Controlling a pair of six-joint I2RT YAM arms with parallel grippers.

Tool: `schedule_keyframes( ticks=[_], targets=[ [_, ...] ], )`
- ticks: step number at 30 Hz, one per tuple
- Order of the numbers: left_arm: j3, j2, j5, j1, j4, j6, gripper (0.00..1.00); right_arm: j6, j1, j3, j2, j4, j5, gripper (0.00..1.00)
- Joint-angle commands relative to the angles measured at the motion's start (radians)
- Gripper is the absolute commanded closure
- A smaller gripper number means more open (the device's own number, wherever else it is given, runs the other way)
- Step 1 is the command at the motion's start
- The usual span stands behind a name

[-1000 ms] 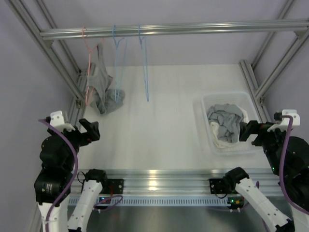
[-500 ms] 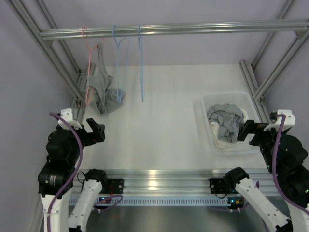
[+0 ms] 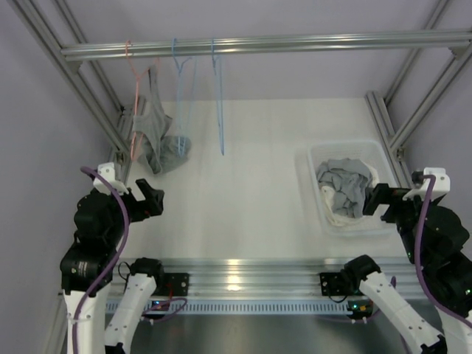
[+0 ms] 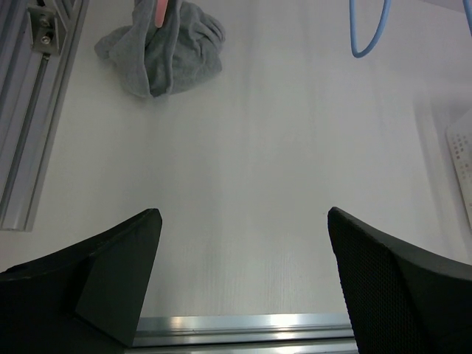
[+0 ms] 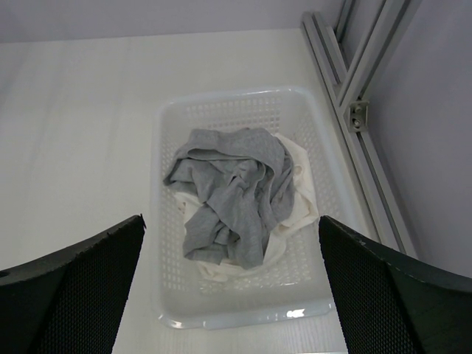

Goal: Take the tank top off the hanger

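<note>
A grey tank top (image 3: 158,129) hangs from a pink hanger (image 3: 135,96) on the rail at the back left, its lower part bunched on the table. It also shows in the left wrist view (image 4: 166,48) with the pink hanger tip (image 4: 158,11). My left gripper (image 3: 151,200) is open and empty, near the table's front left, well short of the tank top. My right gripper (image 3: 372,199) is open and empty, over the near edge of the basket.
Two empty blue hangers (image 3: 181,81) (image 3: 218,96) hang on the metal rail (image 3: 265,44). A white basket (image 3: 372,158) at the right holds grey and white clothes (image 5: 236,192). Aluminium frame posts stand at both sides.
My left arm has moved forward and a little right, toward the table. The right arm shifted slightly and then held still. The right blue hanger is swinging.
</note>
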Motion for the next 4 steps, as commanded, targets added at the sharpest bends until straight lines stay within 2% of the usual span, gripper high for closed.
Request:
schedule_keyframes(
  ticks=[1,4],
  targets=[
    [-0.006,0.004,0.014,0.005,0.043,-0.008,0.01,0.001,0.013,-0.003,0.025,0.043,0.019,0.01],
    [-0.003,0.003,0.003,0.005,0.043,-0.005,0.01,0.003,0.013,-0.005,0.029,0.043,0.022,0.01]
  ],
)
